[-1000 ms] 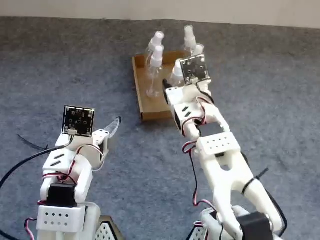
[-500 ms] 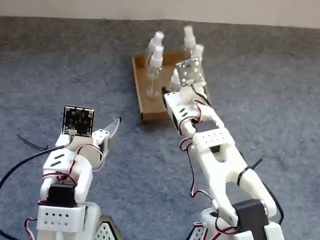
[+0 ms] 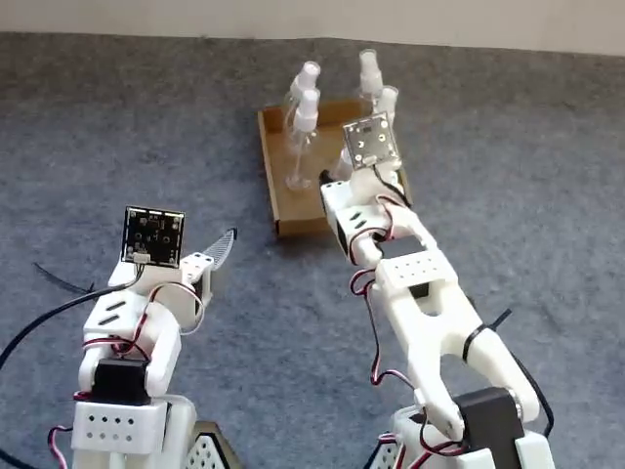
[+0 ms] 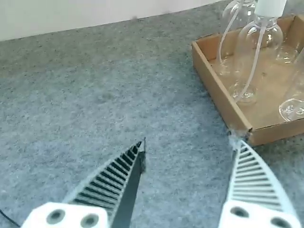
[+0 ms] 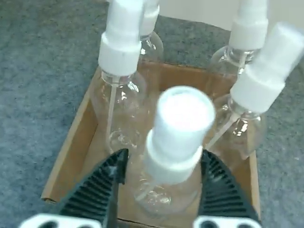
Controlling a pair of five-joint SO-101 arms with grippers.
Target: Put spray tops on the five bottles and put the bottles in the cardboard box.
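High view: the cardboard box (image 3: 301, 228) sits on the grey counter (image 3: 146, 127). Bottles (image 3: 299, 156) stand upright inside it with spray tops (image 3: 309, 76) on. The right arm (image 3: 430, 293) hangs over the box's near side. Its wrist covers what's under it, so I can't count bottles here.

Left wrist view: the left pincer (image 4: 189, 141) is spread wide and empty, low over the counter near the box. The bottles are cut off above the shoulders.

Right wrist view: I count five capped bottles, all in the box. The right pincer (image 5: 164, 156) straddles the fifth bottle (image 5: 156, 194) at its top, jaws apart with a gap on one side, so I judge it unclamped. This looks like the last placement, nearly done. Next I need a straight lift clear without clipping the neighbours. The fifth bottle's base is hard to make out. One neighbour (image 5: 237, 128) looks tilted, though that may be the lens.
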